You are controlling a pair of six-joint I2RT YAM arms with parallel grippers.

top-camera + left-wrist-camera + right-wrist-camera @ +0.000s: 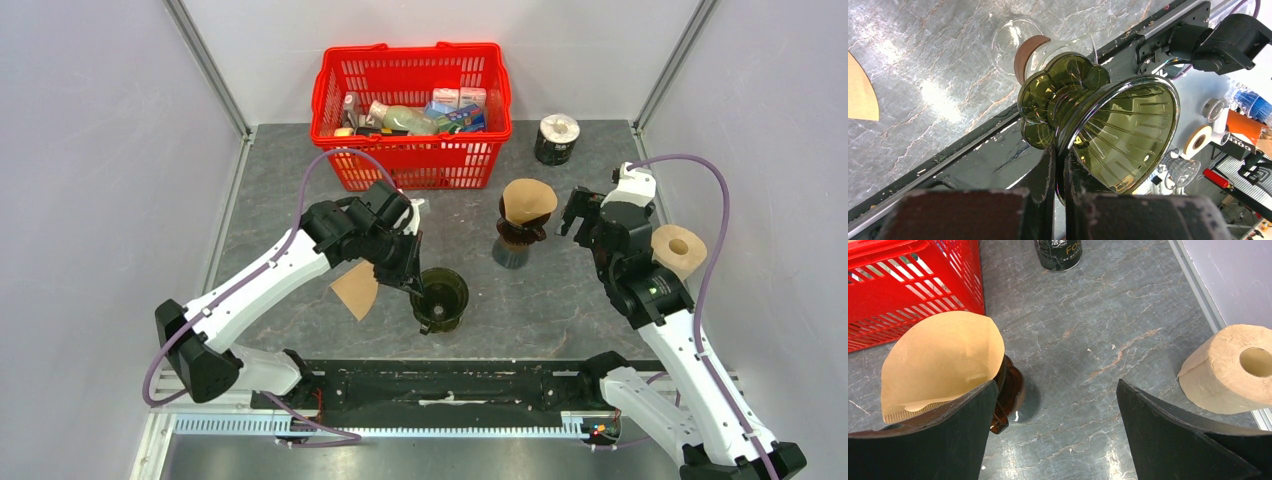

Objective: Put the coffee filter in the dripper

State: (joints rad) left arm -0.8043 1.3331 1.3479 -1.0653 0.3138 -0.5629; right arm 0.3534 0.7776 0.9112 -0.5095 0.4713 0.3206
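Left arm extends inward, elbow bent; left gripper [1060, 165] clamps the rim of the green dripper [1118, 135]. A flat coffee filter [356, 290] lies just beside it. Right gripper [1056, 385], jaws wide and empty, faces the brown dripper [1009, 387] holding a second filter [943, 360].

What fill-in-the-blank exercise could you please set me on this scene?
1. The left gripper is shut on the rim of the ___ dripper.
2. The right gripper has its jaws ___.
3. A flat filter lies on the table beside the ___ arm.
4. The basket is ___.
Missing words: green; open; left; red.
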